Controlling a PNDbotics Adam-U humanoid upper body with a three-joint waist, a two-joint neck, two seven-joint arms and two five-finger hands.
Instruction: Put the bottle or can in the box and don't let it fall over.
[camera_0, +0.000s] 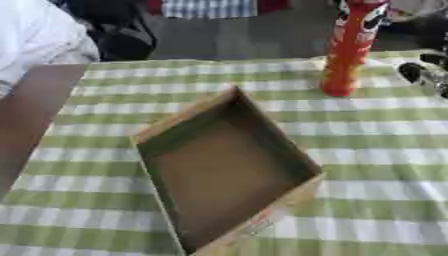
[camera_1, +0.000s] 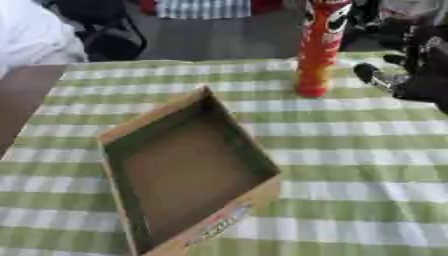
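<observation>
A tall red can (camera_1: 319, 47) stands straight up on the table (camera_0: 376, 165), far back at about one o'clock. The table has a green and white checked cloth on it. A brown cardboard box (camera_1: 188, 175) sits open in the middle, turned a bit sideways, with one corner pointing toward the can. The can is not in the box; it stands apart from it, past the far corner. The robot's right hand (camera_1: 411, 75) is black and comes in at about two o'clock, just beside the can but not touching it. Its fingers (camera_1: 372, 75) look relaxed and spread, holding nothing. The left hand does not show.
</observation>
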